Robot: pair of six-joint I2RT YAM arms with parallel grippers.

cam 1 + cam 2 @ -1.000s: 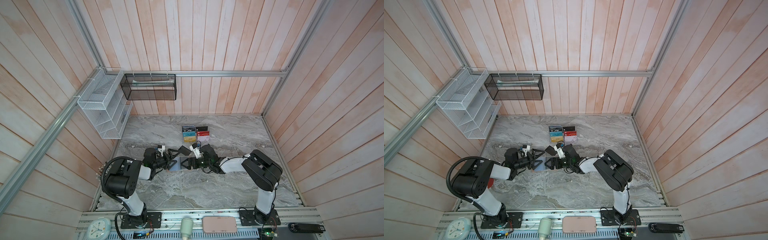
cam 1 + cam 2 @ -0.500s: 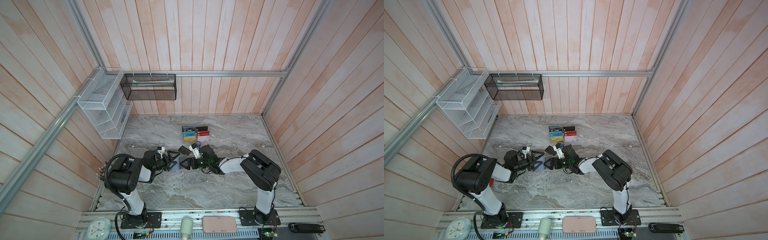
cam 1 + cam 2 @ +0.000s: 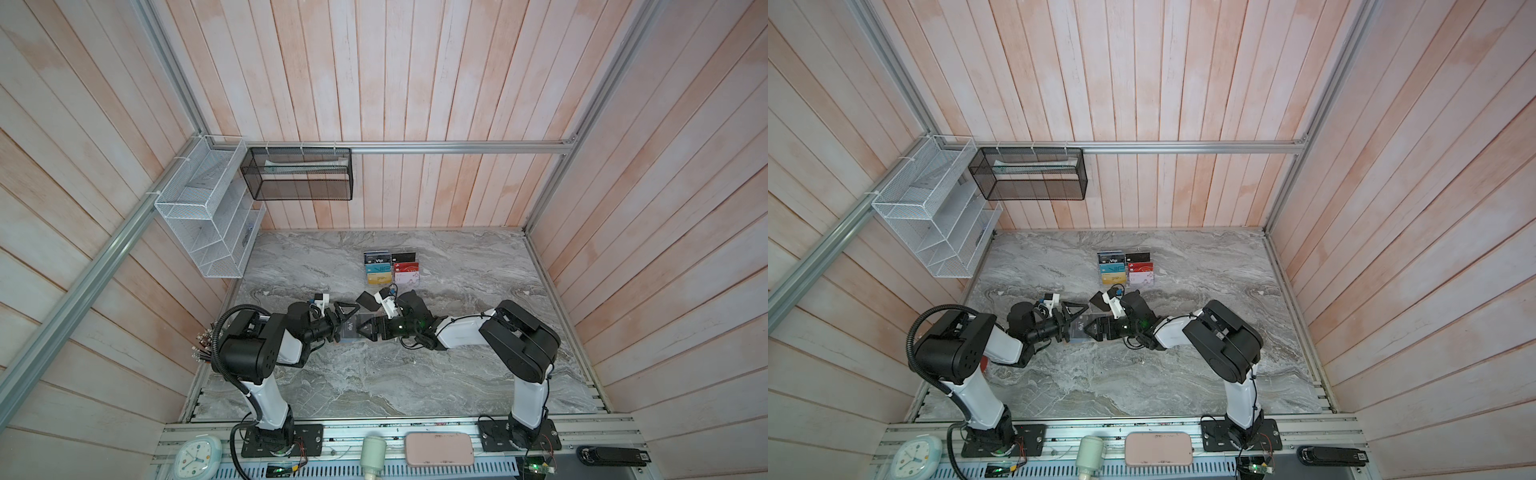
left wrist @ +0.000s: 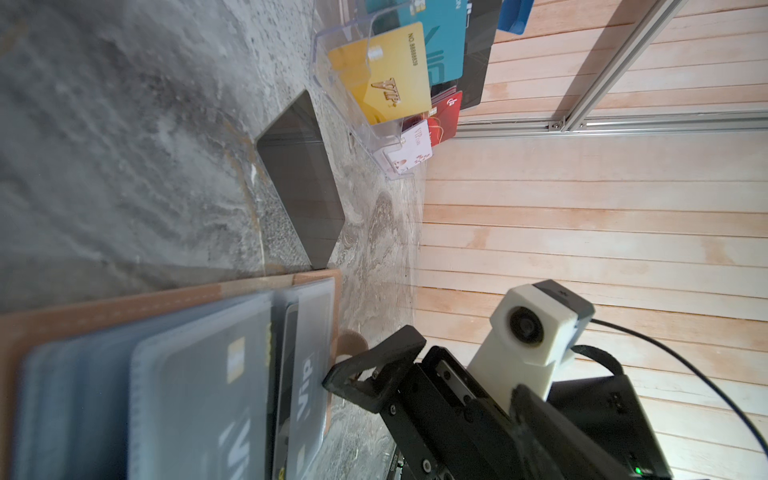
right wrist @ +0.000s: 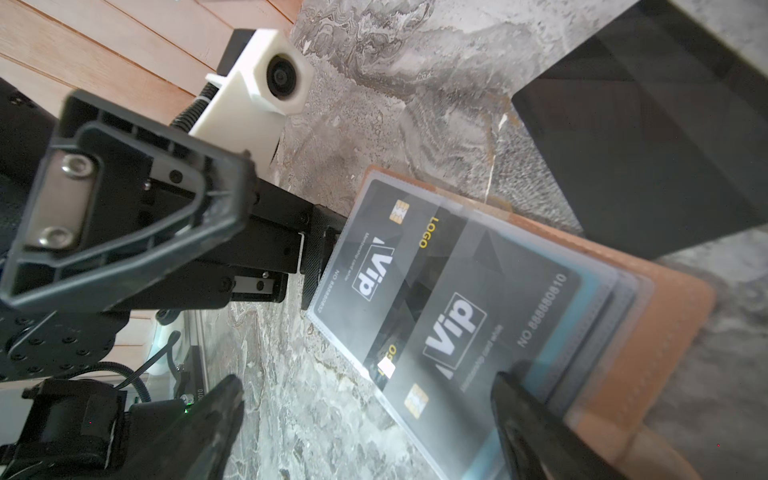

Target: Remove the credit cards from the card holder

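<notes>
since the cards (image 5: 457,320) look thin, stiff and slick in clear sleeves (image 5: 415,232), i would pinch an exposed short edge. the card holder (image 3: 351,331) lies open on the table (image 3: 457,374), left gripper (image 3: 340,323) at its 9 o'clock, right gripper (image 5: 368,392) at 3 o'clock, both spread wide, gripping nothing.

In both top views the card holder (image 3: 350,332) lies largely under the left gripper (image 3: 346,322) and right gripper (image 3: 365,332), which meet over it, and its cards are too small to count. From the left wrist, the part nearest the lens is blurred and runs off the picture, and the clear rack (image 4: 353,104) is cropped too. From the right wrist, the right gripper's fingers (image 5: 536,424) and the plain black card (image 5: 665,124) are cut by the edge, and the frosted sleeves (image 5: 615,286) under the two Vip cards (image 5: 453,320) perhaps hide more.
</notes>
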